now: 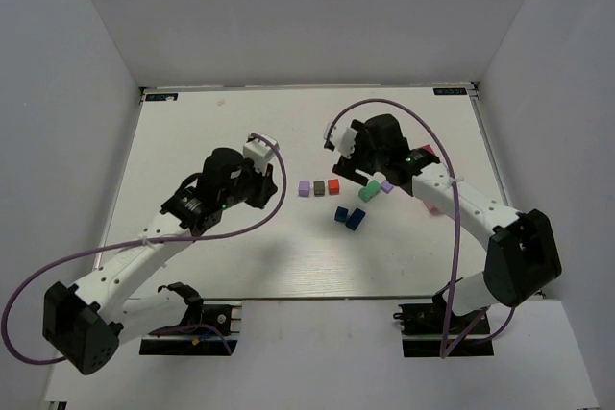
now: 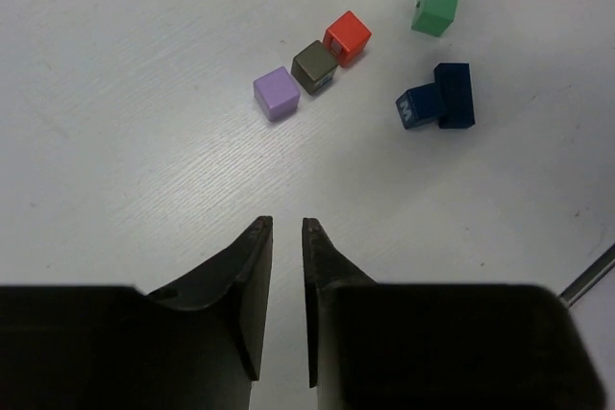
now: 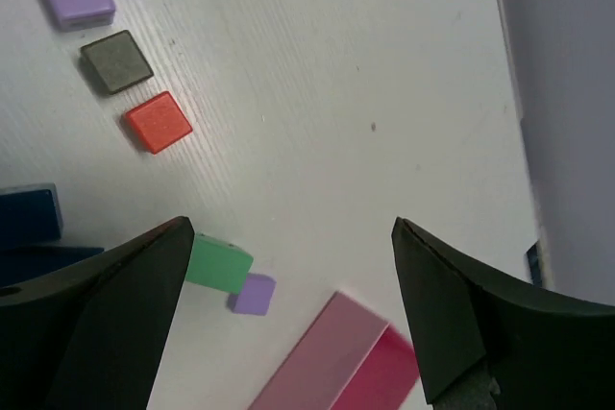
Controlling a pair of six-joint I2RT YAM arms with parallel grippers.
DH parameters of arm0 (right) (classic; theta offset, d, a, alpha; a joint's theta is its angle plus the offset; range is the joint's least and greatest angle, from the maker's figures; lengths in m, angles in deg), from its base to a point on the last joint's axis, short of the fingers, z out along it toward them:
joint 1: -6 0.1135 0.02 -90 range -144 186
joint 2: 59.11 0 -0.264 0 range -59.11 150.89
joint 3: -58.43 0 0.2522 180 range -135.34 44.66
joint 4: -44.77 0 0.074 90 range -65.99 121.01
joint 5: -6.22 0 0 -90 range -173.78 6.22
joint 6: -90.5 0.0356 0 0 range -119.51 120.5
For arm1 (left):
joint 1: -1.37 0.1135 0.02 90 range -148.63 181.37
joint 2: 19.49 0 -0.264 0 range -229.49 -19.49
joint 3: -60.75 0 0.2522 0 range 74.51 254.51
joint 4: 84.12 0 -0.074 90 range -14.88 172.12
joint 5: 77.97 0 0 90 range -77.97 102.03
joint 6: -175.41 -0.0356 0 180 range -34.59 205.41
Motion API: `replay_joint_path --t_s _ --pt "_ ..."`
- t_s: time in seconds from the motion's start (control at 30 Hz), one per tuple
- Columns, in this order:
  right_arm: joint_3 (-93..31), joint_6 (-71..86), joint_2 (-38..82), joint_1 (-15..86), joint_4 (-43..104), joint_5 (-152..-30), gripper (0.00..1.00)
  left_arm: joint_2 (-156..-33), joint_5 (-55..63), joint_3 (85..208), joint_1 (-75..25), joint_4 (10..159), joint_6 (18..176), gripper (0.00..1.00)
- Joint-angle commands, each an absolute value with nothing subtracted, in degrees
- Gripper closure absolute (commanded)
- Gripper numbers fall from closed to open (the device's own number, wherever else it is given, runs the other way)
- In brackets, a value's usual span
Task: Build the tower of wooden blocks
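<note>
The wood blocks lie loose on the white table. A purple cube, a dark brown cube and a red cube form a row. A green brick touches a small purple cube. Two blue blocks touch each other. No block rests on another, so no tower shows. My right gripper is wide open and empty, its left fingertip high above the table. My left gripper is empty, a narrow slit between its jaws, short of the purple cube.
The pink tray lies under the right wrist, beside the small purple cube. It shows partly behind the right arm in the top view. Grey walls enclose the table on three sides. Purple cables loop off both arms.
</note>
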State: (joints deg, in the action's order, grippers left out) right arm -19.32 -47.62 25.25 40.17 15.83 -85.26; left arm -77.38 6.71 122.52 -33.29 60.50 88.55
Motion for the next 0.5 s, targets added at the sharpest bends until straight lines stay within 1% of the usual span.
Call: replay_joint_path --t_s 0.0,0.03,0.07,0.1,0.13,0.17,0.2,0.27,0.3,0.37,0.4,0.43,0.47 --pt "-18.51 -28.03 23.51 37.91 24.96 -80.51 0.10 -82.22 4.21 126.80 -33.08 59.45 89.98 0.69" --pt "-19.31 -26.76 23.77 37.91 19.81 -81.31 0.13 -83.72 3.68 128.29 -34.48 59.45 89.98 0.66" --pt "-20.97 -25.53 24.04 36.69 17.07 -83.24 0.33 -87.39 2.55 129.09 -34.49 58.93 89.98 0.62" --pt "-22.12 -22.65 23.78 36.33 15.65 -85.52 0.49 -89.51 2.01 130.05 -34.49 58.31 91.46 0.62" --pt "-22.48 -21.75 23.60 35.63 14.76 -86.15 0.69 -91.62 2.01 132.06 -35.80 56.91 91.48 0.62" --pt "-23.18 -20.78 23.42 35.45 14.41 -86.68 0.87 -93.39 3.84 133.04 -36.51 56.38 92.43 0.62" --pt "-23.54 -18.43 21.16 35.27 13.97 -86.95 1.00 -96.19 4.55 133.75 -37.21 56.37 93.40 0.61" --pt "-23.54 -16.31 21.49 34.13 13.88 -87.04 1.00 -98.05 7.01 134.81 -40.02 56.37 94.90 0.61" --pt "-23.63 -15.86 20.18 33.69 13.70 -87.21 1.00 -98.84 7.02 135.76 -40.98 56.37 95.43 0.59" --pt "-22.49 -14.11 19.47 32.20 14.75 -86.43 1.00 -101.31 10.70 137.70 -44.66 55.85 97.27 0.52" --pt "-22.05 -13.75 18.95 31.67 15.01 -85.99 0.93 -102.10 11.93 138.23 -45.90 55.84 97.97 0.51" --pt "-21.35 -13.05 18.68 30.45 15.19 -84.85 0.88 -102.89 14.38 139.11 -47.05 55.84 99.63 0.47" --pt "-21.34 -12.69 18.85 29.83 14.93 -84.75 0.88 -104.81 15.71 139.64 -49.23 55.84 100.52 0.45"
